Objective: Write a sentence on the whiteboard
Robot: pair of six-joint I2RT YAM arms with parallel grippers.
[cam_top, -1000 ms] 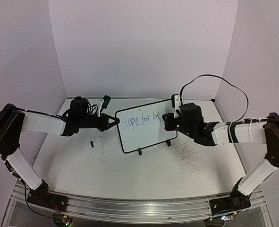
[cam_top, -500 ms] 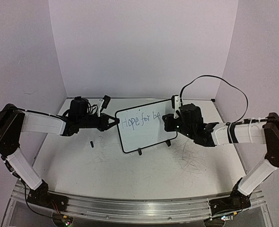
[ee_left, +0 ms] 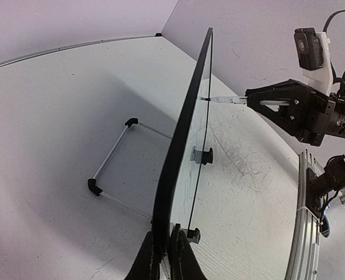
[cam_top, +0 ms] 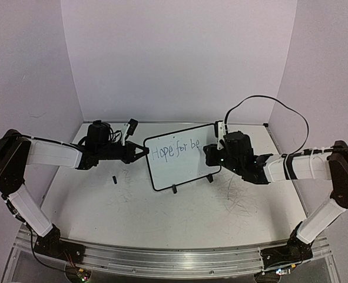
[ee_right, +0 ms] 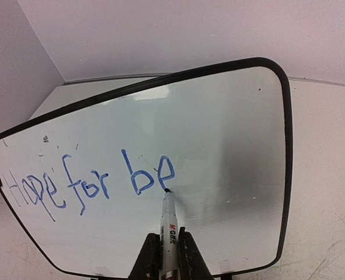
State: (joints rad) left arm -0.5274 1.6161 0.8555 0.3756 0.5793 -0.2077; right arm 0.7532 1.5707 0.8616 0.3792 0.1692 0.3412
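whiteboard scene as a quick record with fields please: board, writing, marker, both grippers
whiteboard: upright on two black feet on the table
writing: blue, one line, reads "Hope for be", unfinished
marker: tip on the board at the foot of the "e"
left gripper: shut on the whiteboard's left edge
right gripper: shut on the marker
table: white, scuffed with grey scribbles

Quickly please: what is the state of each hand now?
Left hand: closed, holding the small black-framed white board by its edge.
Right hand: closed, holding a slim white marker pen.
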